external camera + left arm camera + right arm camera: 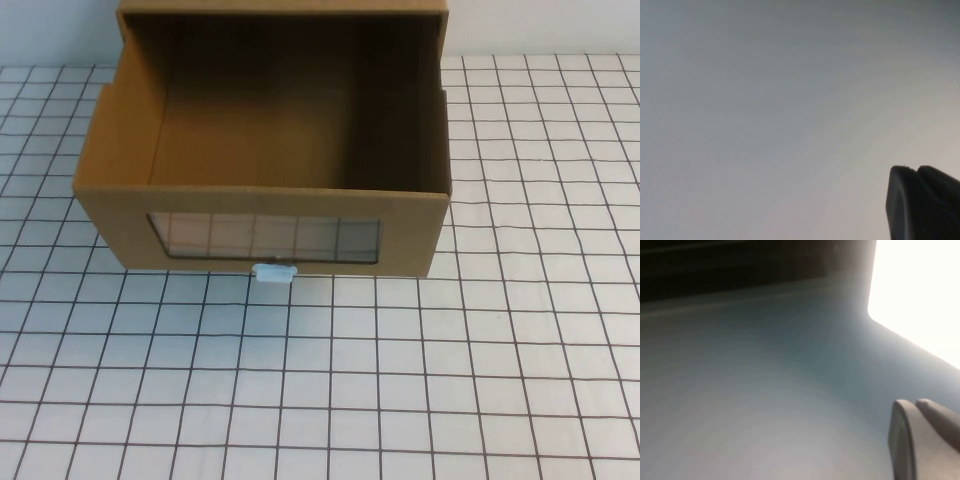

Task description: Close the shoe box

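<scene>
The shoe box (110, 210) is brown cardboard and stands at the back middle of the table in the high view. Its drawer is pulled out toward me and its inside is empty. The front panel has a clear window (265, 240) with a small white pull tab (275, 272) beneath it. Neither arm shows in the high view. My left gripper (914, 169) shows only in the left wrist view, fingers together, against a blank grey surface. My right gripper (914, 402) shows only in the right wrist view, fingers together, holding nothing.
The table (400, 380) is white with a black grid and runs in front of and to both sides of the box. The box's outer sleeve (280, 8) sits at the back against a pale wall. A bright white patch (920, 285) fills one corner of the right wrist view.
</scene>
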You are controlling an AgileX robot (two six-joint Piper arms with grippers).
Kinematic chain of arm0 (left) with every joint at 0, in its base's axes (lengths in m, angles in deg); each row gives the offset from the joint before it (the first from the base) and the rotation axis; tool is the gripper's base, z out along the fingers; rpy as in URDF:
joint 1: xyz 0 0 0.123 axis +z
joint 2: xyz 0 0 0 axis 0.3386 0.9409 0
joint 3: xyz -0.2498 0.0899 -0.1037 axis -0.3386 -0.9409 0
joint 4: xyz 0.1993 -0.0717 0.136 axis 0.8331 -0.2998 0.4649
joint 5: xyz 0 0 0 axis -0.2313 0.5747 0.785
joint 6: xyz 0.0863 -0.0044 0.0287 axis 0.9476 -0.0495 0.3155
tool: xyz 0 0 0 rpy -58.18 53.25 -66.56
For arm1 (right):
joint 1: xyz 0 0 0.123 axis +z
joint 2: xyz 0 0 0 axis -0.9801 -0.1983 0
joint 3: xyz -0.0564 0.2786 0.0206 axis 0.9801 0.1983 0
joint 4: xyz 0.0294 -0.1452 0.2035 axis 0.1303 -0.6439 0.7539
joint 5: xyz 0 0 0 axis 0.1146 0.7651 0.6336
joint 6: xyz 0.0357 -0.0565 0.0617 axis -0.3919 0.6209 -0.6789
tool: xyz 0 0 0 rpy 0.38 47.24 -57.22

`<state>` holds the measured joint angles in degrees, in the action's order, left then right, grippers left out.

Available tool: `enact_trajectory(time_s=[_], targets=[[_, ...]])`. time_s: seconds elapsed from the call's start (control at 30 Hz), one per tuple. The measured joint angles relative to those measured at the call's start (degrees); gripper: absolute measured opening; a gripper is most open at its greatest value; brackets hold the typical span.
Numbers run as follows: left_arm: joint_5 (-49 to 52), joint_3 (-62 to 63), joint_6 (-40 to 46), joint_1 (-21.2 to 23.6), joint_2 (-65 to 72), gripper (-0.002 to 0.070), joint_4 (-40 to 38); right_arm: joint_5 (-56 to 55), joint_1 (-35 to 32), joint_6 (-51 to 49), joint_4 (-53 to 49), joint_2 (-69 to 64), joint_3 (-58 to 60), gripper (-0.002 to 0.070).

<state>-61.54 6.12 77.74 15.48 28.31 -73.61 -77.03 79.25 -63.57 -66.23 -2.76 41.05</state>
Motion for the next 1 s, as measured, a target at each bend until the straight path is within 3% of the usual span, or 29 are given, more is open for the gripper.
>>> enact_trajectory(time_s=[0.13,0.43,0.63,0.8,0.9,1.0], targets=[[0.85,6.89,2.22,0.0,0.08,-0.0005,-3.62,4.79,0.0,-0.21,3.38,0.0,-7.42,-0.0013],[8.87,31.06,9.39,0.0,12.32,-0.0005,-4.25,35.76,0.0,-0.48,6.13,-4.41,-37.57,-0.0013],[37.55,51.44,9.76,0.0,31.48,-0.0005,-4.25,59.1,-0.02,-0.6,6.38,-16.87,-53.47,-0.0013],[67.05,69.02,10.48,0.0,51.14,-0.0005,-3.21,86.96,-0.02,-0.46,6.24,-30.22,-62.22,-0.0013],[76.59,76.75,11.55,0.0,61.87,-0.0005,-2.58,97.22,-0.02,1.75,4.81,-36.06,-63.11,-0.0013],[80.88,83.45,11.79,0.04,71.88,-0.0005,-4.01,100.23,-0.02,2.83,5.39,-40.1,-62.74,-0.0013]])
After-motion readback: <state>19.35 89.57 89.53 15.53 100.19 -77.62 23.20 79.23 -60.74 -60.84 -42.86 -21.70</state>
